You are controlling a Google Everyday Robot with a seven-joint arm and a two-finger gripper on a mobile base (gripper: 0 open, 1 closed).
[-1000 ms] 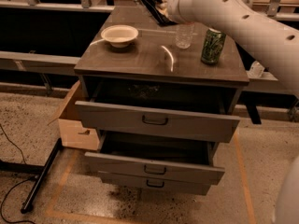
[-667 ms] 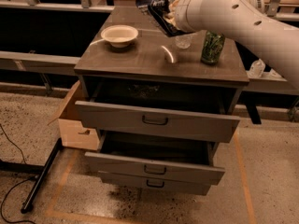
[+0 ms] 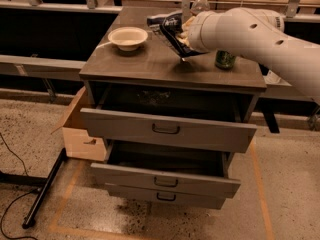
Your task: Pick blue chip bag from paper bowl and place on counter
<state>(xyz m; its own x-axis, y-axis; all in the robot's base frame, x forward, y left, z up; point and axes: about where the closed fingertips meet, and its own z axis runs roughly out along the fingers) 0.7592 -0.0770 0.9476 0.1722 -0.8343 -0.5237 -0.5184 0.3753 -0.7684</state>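
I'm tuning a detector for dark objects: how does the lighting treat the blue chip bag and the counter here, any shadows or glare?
Camera view: light falls from above; the gripper, over the counter right of the paper bowl, holds the blue chip bag, dark with a pale sheen; a soft shadow lies beneath; no strong glare.

A green can (image 3: 225, 60) stands upper right of centre, just right of the gripper (image 3: 176, 36). Mid-frame, an upper drawer (image 3: 167, 129) and a lower drawer (image 3: 162, 180) are pulled open. A cardboard box (image 3: 80, 134) sits at the left. Lower left, a black metal leg (image 3: 44, 190) and a cable (image 3: 11, 154) lie on the speckled floor (image 3: 290, 204), which is marked with orange tape (image 3: 260, 184).
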